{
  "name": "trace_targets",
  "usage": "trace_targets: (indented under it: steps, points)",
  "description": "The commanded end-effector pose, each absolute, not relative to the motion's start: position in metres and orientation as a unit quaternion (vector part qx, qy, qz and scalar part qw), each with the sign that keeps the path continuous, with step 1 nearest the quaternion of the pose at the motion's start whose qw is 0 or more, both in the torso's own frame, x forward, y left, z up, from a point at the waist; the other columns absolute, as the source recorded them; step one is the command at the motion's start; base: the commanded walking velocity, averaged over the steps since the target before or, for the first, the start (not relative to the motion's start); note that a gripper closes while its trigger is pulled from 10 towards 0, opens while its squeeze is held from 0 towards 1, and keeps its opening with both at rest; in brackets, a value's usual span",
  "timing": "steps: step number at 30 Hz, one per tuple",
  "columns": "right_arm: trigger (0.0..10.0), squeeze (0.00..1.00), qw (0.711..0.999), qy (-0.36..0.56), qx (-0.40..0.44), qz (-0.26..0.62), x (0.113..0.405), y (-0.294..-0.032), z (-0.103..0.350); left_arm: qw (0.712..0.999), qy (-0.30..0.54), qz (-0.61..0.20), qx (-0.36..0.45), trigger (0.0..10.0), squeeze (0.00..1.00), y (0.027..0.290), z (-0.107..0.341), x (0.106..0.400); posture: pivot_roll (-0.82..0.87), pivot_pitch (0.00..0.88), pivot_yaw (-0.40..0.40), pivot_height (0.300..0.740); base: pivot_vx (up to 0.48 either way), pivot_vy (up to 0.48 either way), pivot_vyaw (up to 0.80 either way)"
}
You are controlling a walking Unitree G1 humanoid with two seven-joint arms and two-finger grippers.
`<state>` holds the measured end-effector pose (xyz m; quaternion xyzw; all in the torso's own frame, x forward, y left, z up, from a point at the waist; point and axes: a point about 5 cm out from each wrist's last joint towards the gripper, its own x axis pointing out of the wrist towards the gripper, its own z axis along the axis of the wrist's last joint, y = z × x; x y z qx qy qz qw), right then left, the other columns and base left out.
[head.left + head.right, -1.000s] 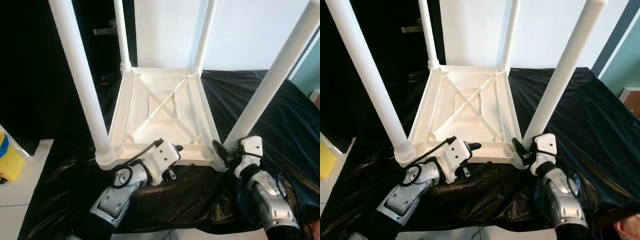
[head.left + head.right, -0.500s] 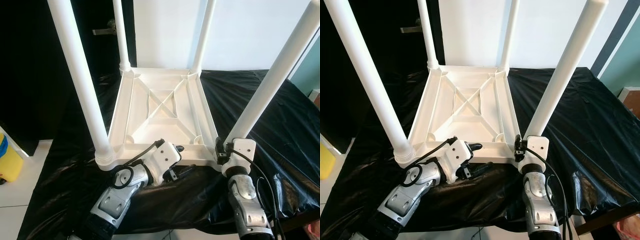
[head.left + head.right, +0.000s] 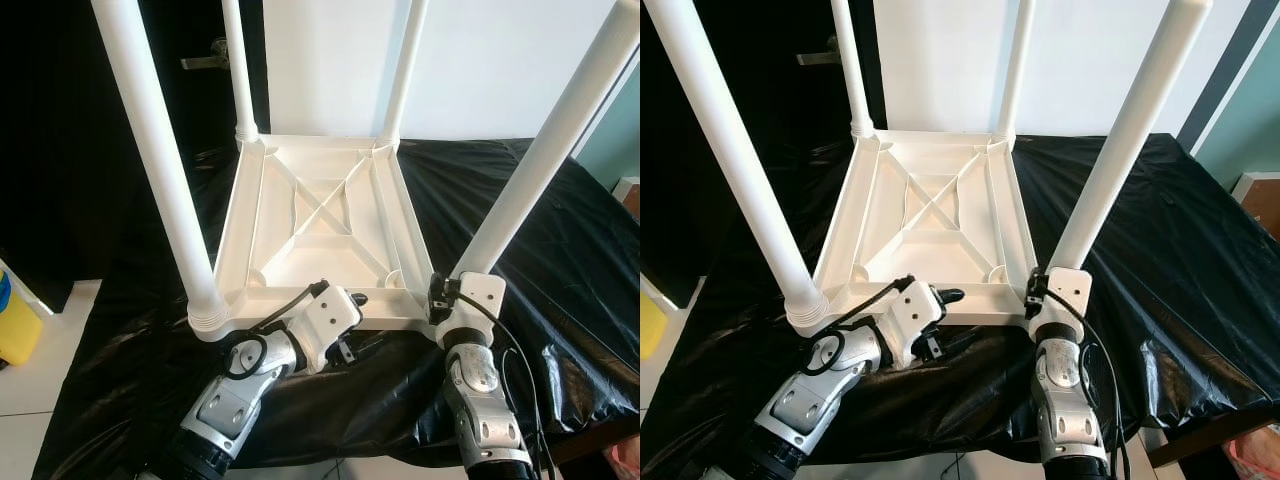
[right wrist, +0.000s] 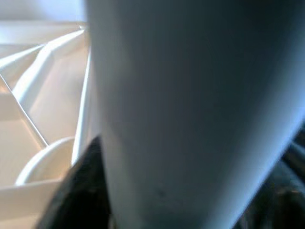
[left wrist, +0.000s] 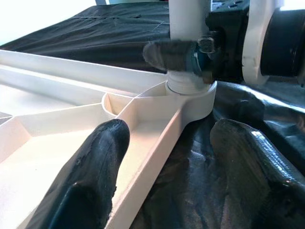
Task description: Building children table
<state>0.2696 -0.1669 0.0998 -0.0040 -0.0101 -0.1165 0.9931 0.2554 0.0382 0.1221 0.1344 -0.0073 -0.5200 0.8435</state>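
Note:
A white children's table (image 3: 300,255) lies upside down on a black sheet (image 3: 570,250), its four legs pointing up. My left gripper (image 3: 352,322) is at the near rim and stands open. One finger (image 5: 95,157) is inside the frame and the other is outside over the sheet, with the rim passing between them. My right gripper (image 3: 440,295) is shut on the base of the near-right leg (image 3: 540,165), just above its socket. In the right wrist view that leg (image 4: 190,95) is pressed close between the dark fingers.
The near-left leg (image 3: 155,160) rises close beside my left arm. A yellow container (image 3: 15,325) stands on the pale floor at the left. A dark door with a handle (image 3: 205,60) and a white wall are behind. The sheet-covered surface ends near my arms.
My right arm has swung from the right side to straight below the near-right leg, its wrist turning around the leg's base. The left gripper has stayed at the rim.

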Motion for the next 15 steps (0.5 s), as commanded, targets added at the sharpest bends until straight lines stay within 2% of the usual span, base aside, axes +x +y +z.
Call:
trace_targets:
  steps: [1, 7, 14, 15]
  points:
    - [10.0, 1.0, 0.993, -0.005, -0.005, -0.114, 0.269, -0.169, 0.098, 0.847, -0.006, -0.515, 0.134, 10.0, 0.0, 0.038, 0.123, 0.256, -0.02, 0.0, -0.045, 0.74, 0.0, 0.0, 0.0]
    - [10.0, 1.0, 0.996, -0.025, -0.003, -0.091, 0.269, -0.171, 0.103, 0.847, -0.007, -0.514, 0.134, 10.0, 0.0, 0.039, 0.123, 0.256, -0.02, 0.0, -0.043, 0.74, 0.0, 0.0, 0.0]
    - [10.0, 1.0, 0.999, -0.042, -0.014, -0.03, 0.265, -0.185, 0.105, 0.847, -0.008, -0.514, 0.136, 10.0, 0.0, 0.039, 0.124, 0.257, -0.02, 0.0, -0.035, 0.74, 0.0, 0.0, 0.0]
    - [10.0, 0.33, 0.999, -0.042, -0.015, -0.002, 0.264, -0.189, 0.105, 0.847, -0.008, -0.514, 0.136, 10.0, 0.0, 0.039, 0.124, 0.258, -0.02, 0.0, -0.033, 0.74, 0.0, 0.0, 0.0]
